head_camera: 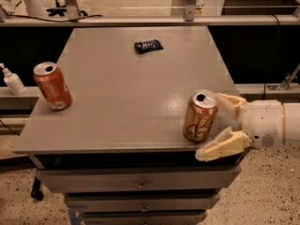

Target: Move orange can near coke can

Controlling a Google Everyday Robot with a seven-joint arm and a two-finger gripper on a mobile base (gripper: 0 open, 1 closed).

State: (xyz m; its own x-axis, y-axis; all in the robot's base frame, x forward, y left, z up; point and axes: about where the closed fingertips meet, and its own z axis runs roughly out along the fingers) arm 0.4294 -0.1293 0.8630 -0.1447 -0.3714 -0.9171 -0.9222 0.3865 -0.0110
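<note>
The orange can, golden-amber with dark cursive script and a silver top, stands upright near the table's front right corner. The coke can, red-orange with a white patch near its base, stands upright at the table's left edge. My gripper comes in from the right at can height. It is open, with one cream finger behind the orange can and the other in front of it, at the table's edge. The can's right side lies between the fingers, not squeezed.
A small dark packet lies at the back middle of the grey table. Drawers sit under the tabletop. A white pump bottle stands on a ledge to the left. A rail runs behind the table.
</note>
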